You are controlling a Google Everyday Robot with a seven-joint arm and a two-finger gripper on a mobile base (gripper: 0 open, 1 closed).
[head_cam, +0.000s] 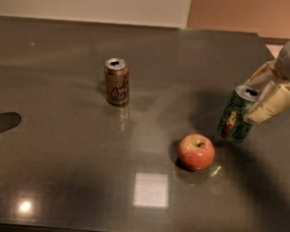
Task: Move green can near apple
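The green can [235, 115] is at the right of the dark table, slightly tilted, a short way up and right of the red apple [196, 151]. A narrow gap of table shows between the can and the apple. My gripper [254, 101] reaches in from the right edge, and its cream fingers [273, 102] close around the can's upper right side. The can's base is at or just above the table surface; I cannot tell which.
A tan-orange can [117, 81] with script lettering stands upright left of centre. A dark flat object [2, 122] lies at the left edge. The table's far edge [140, 26] meets a pale wall. Bright light reflections show on the front of the table.
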